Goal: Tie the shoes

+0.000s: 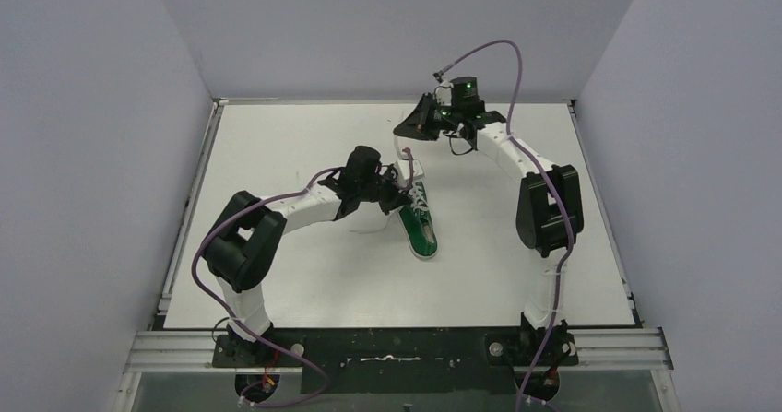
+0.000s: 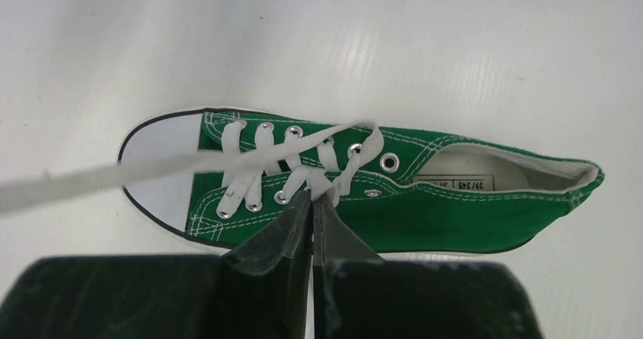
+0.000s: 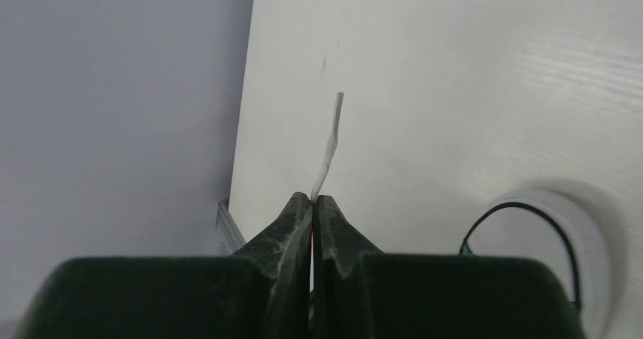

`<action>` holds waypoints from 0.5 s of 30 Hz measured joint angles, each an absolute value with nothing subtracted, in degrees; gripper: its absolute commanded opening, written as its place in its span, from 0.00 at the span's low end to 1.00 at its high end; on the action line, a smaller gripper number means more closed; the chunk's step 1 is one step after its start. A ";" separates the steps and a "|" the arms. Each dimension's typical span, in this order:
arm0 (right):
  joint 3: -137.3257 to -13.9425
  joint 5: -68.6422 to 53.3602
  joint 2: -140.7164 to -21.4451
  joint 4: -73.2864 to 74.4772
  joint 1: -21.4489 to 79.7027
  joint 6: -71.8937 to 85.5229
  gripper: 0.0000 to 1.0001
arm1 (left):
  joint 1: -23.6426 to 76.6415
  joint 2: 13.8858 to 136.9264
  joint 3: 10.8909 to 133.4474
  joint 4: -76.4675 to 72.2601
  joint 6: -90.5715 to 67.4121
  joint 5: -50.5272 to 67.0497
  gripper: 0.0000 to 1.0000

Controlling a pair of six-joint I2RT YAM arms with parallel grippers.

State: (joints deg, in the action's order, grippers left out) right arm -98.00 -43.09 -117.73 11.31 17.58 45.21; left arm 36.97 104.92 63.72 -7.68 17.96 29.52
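The green sneaker (image 1: pixel 423 227) with white sole and toe cap lies on the white table (image 1: pixel 304 274), toe toward the far edge. In the left wrist view the sneaker (image 2: pixel 455 206) lies on its sole, toe to the left. My left gripper (image 2: pixel 312 197) is shut on the white laces where they cross at the upper eyelets; it also shows in the top view (image 1: pixel 402 201). One lace strand (image 2: pixel 83 178) runs out left over the toe cap. My right gripper (image 1: pixel 412 128) is raised behind the shoe, shut (image 3: pixel 315 197) on the other lace end (image 3: pixel 331 130), which sticks out past the fingertips.
Grey walls enclose the table on the left, back and right. The table's left edge and rail (image 3: pixel 227 225) show in the right wrist view. The sneaker's white toe cap with its black trim (image 3: pixel 557 221) sits at that view's lower right. The arm bases stand at the near edge.
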 measured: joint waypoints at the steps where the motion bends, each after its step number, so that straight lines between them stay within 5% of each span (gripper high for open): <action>1: -99.26 -44.56 -118.65 12.69 18.94 45.19 0.00 | 37.01 104.92 63.02 -8.47 18.94 29.54 0.00; 15: -113.36 -48.86 -133.19 50.87 28.99 34.65 0.03 | 38.44 103.18 53.36 -17.26 31.14 30.26 0.00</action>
State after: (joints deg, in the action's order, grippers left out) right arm -113.36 -48.86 -133.19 50.87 28.99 34.65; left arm 38.44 103.18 53.36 -17.26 31.14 30.26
